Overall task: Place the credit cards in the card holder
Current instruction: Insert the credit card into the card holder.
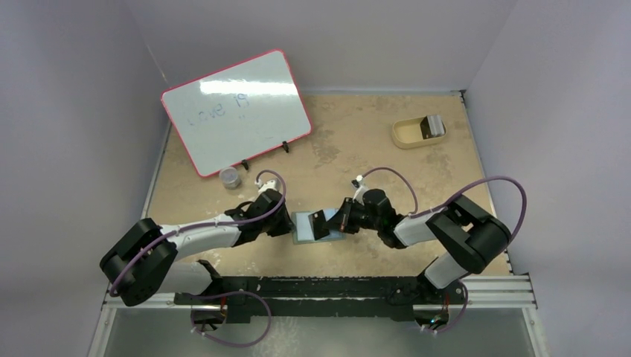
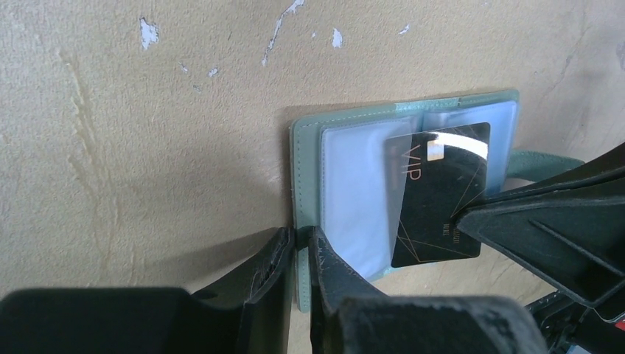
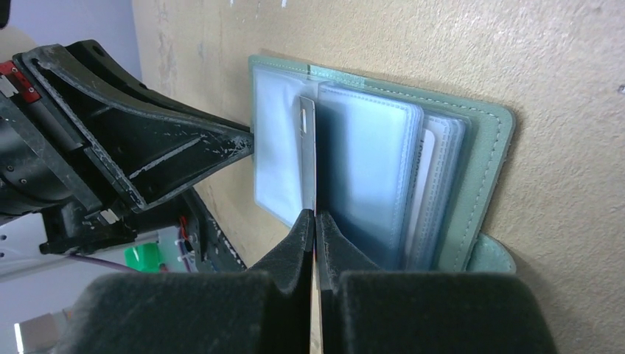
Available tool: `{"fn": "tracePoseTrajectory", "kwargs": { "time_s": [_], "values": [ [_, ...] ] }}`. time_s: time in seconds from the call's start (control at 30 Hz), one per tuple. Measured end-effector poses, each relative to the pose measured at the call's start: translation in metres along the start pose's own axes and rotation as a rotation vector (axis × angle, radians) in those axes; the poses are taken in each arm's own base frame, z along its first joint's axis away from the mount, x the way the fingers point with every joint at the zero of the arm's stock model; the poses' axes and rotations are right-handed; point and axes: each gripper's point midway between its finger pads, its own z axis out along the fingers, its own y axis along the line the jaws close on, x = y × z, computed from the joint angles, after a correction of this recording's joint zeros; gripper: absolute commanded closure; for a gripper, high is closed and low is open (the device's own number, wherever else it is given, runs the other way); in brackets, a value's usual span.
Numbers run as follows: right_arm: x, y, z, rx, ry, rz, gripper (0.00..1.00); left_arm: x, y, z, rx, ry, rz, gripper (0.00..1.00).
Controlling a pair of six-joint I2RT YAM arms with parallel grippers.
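The grey-green card holder (image 1: pixel 306 227) lies open on the table between my arms, its light blue clear pockets up; it also shows in the left wrist view (image 2: pixel 306 158) and the right wrist view (image 3: pixel 486 162). My left gripper (image 2: pixel 301 240) is shut on the holder's left cover edge. My right gripper (image 3: pixel 315 215) is shut on a dark card with gold lines and "VIP" print (image 2: pixel 438 199), seen edge-on in the right wrist view (image 3: pixel 308 147). The card's far end lies partly under a clear pocket sheet. Two more cards (image 1: pixel 431 125) stand in the tan tray.
A tan rounded tray (image 1: pixel 408 134) sits at the back right. A pink-framed whiteboard (image 1: pixel 236 110) leans at the back left, with a small grey jar (image 1: pixel 230 177) in front of it. Grey walls close in the table's sides.
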Motion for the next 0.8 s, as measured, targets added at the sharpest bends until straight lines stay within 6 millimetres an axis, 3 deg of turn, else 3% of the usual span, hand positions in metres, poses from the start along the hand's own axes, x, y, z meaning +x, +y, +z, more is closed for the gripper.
{"fn": "tracePoseTrajectory", "kwargs": {
  "time_s": [0.2,0.37,0.8],
  "values": [
    [0.005,0.002,0.006,-0.022,0.002,0.030,0.97,0.000,-0.001,0.001,0.012,-0.008,-0.016,0.88],
    [0.010,0.005,0.010,-0.026,0.003,0.041,1.00,-0.002,-0.001,0.001,0.015,-0.013,-0.030,0.88],
    [0.001,0.011,0.004,0.000,-0.076,0.046,1.00,0.002,0.000,0.000,0.060,-0.038,-0.098,0.89]
  ]
}}
